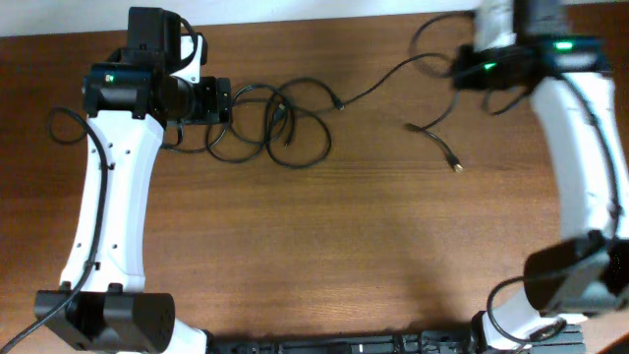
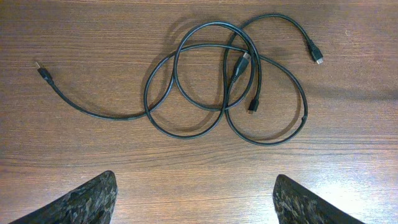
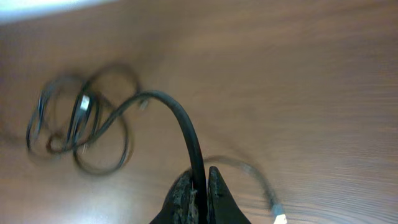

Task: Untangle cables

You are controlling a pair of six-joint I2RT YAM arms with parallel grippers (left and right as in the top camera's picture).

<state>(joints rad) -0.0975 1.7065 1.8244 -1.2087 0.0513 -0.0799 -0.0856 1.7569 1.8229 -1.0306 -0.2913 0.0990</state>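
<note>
Right wrist — one cable [image 3: 185,127] pinched in right claw [image 3: 199,177] — tangle [image 3: 83,107] beyond.

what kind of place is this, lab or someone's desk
Probably a robotics lab bench: a white left arm and right arm are mounted at a wooden table, with loose black cables laid out.

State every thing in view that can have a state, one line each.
Looped bundle of thin black cables: tangled, lying on the wooden table.
Separate thin black cable: pinched, arching upward.
Left gripper: open, holding nothing.
Right gripper: shut on the separate thin black cable.
</note>
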